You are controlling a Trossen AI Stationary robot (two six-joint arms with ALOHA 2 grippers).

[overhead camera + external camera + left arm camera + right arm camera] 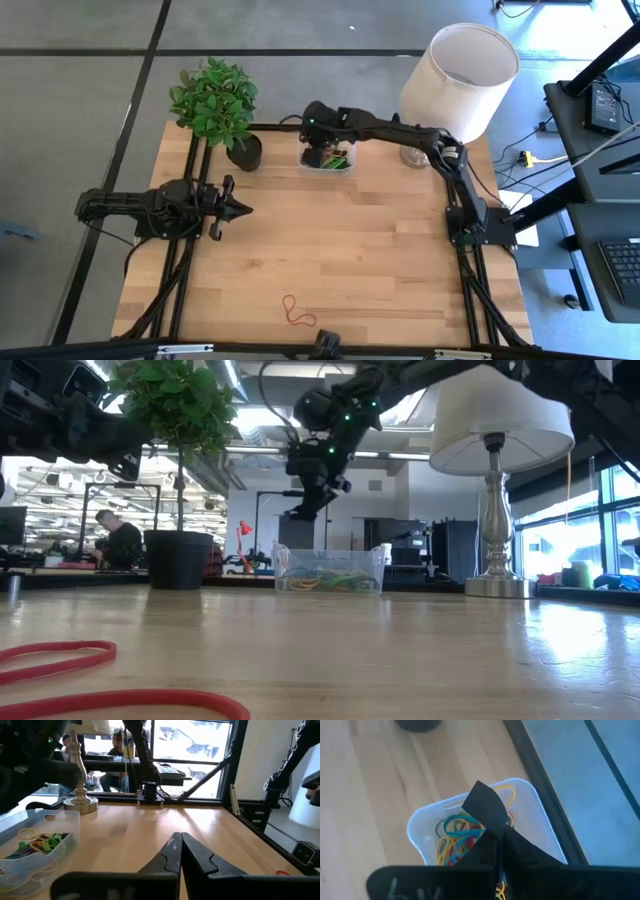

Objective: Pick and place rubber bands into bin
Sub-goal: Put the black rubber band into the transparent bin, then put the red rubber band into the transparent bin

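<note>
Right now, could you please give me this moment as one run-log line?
right hand: shut, above bin | left hand: shut, idle | red rubber band: on table, near edge

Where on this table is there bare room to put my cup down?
The middle is bare wood, between the left tool and the right arm's base. The far edge is crowded: plant pot, bin, lamp. A red rubber band lies near the front edge.
</note>
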